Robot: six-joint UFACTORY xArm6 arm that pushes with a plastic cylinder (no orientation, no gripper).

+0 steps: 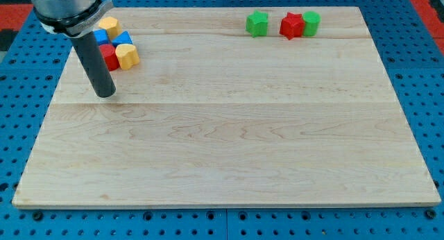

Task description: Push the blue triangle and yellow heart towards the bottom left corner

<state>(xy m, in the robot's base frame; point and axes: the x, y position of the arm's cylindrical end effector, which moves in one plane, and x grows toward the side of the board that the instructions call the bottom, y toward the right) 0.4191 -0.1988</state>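
Observation:
My tip [105, 94] rests on the wooden board [229, 150] at the view's upper left. Just above and right of it sits a tight cluster of blocks. A yellow heart [127, 56] is at the cluster's right, about 40 px up-right of the tip. A blue triangle [123, 39] sits just above the heart. A second blue block [101, 37] and a red block [109, 57] lie beside the rod, partly hidden by it. A yellow block [107, 25] tops the cluster. The tip touches none of them that I can see.
A green star [257, 23], a red star [291, 25] and a green block [311, 23] stand in a row near the board's top edge, right of centre. A blue pegboard [423, 94] surrounds the board.

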